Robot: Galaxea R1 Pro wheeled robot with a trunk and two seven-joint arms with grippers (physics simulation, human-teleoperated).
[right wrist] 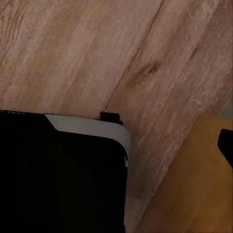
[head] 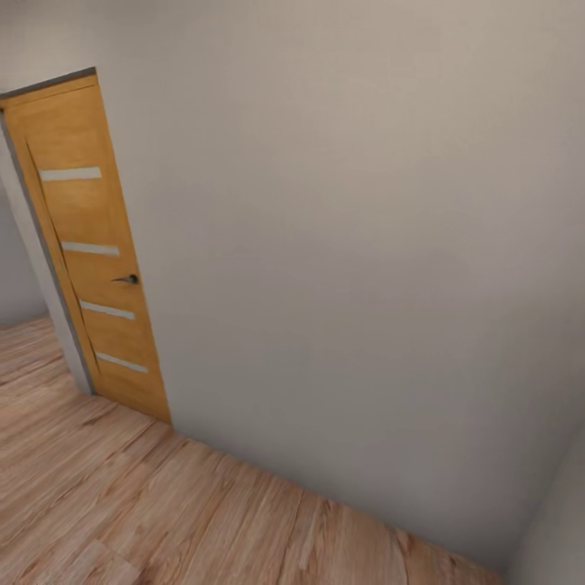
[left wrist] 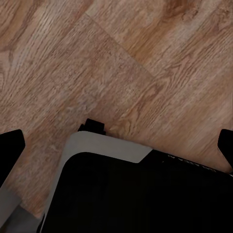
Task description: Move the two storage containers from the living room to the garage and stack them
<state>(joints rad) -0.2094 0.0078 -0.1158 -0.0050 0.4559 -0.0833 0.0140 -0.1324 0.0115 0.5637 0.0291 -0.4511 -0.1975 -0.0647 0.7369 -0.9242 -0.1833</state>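
Ahead: a plain, matte grey-white wall (head: 349, 268) took up most of the head view, smooth and without marks.
Door: a honey-coloured wooden door (head: 89, 260) stood shut at the wall's left end, flat-faced, with four narrow pale horizontal strips set into it and a small dark lever handle (head: 127, 279); a thin grey frame (head: 49, 268) ran along its left edge and top.
Floor: light wood-plank flooring (head: 122, 504) with a strong, streaky grain met the wall's foot, the boards running at a slant across the head view.
Robot base, left wrist view: a black, flat-topped body (left wrist: 136, 199) with a rounded grey-white rim (left wrist: 104, 143) sat over the planks, and a small black block (left wrist: 94, 126) jutted from its edge.
Robot base, right wrist view: the same kind of black body (right wrist: 58, 179) with a curved pale rim (right wrist: 92, 127) lay over the wood grain, and a smooth orange-tan surface (right wrist: 189, 189) filled one corner beside it; I could not tell what that surface was.
Left gripper (left wrist: 116, 145): its two dark fingertips (left wrist: 10, 145) showed at opposite edges of the left wrist view, well apart, with nothing between them.
Right gripper: one dark fingertip (right wrist: 225, 143) showed at an edge of the right wrist view; I could not tell how its jaws stood.
Storage containers: not seen from this spot in the wood-floored space.
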